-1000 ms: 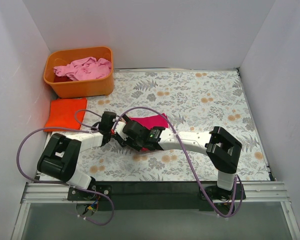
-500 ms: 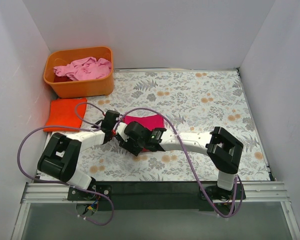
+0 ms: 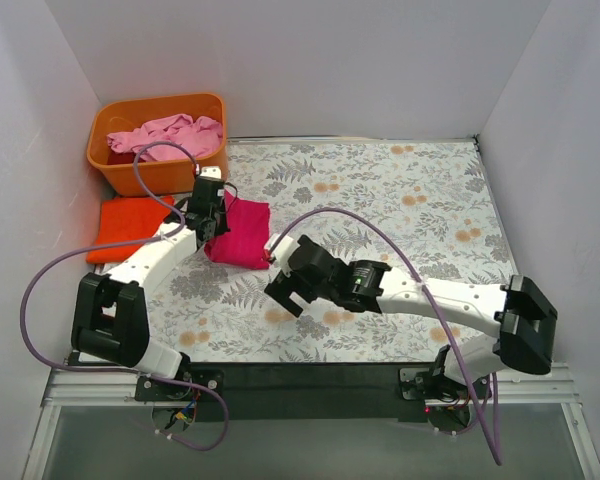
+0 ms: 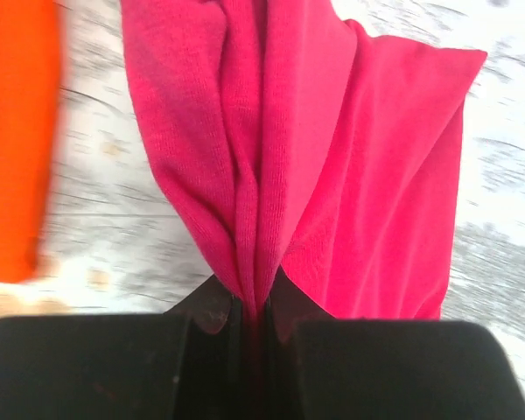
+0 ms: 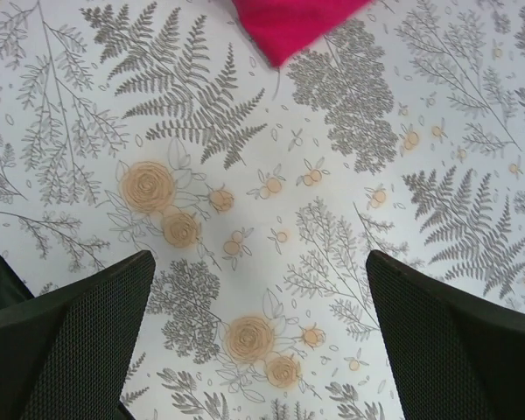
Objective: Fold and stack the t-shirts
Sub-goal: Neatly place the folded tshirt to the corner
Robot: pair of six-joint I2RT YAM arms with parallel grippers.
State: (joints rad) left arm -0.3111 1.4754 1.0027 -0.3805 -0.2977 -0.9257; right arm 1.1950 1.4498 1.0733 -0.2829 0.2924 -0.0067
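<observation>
While left pincer [image 4: 249, 308] clamps bunched edge of soft magenta-red cloth tee [image 3: 246, 236] | tee on floral-print surface [image 3: 400, 200], just beside folded orange cloth tee [image 3: 130, 226], long axis roughly near-to-far | right pincer [image 5: 260, 259] agape, holding nothing.

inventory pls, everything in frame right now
magenta-red cloth t-shirt: 1, magenta-red, left of centre, bunched where it is gripped
folded orange cloth t-shirt: 1, orange, left edge of the table, in front of the tub
crumpled pale pink cloth t-shirt: 1, pale pink, in the tub
dark red cloth t-shirt: 1, dark red, in the tub, mostly hidden under the pink one
rectangular orange plastic tub: 1, orange, far left corner
floral-print table cover: 1, white with grey ferns and orange blooms
purple cables: 2, purple, one along each arm
left hand: 1, black, shut on the magenta-red t-shirt
right hand: 1, black, open, empty, over bare table cover
</observation>
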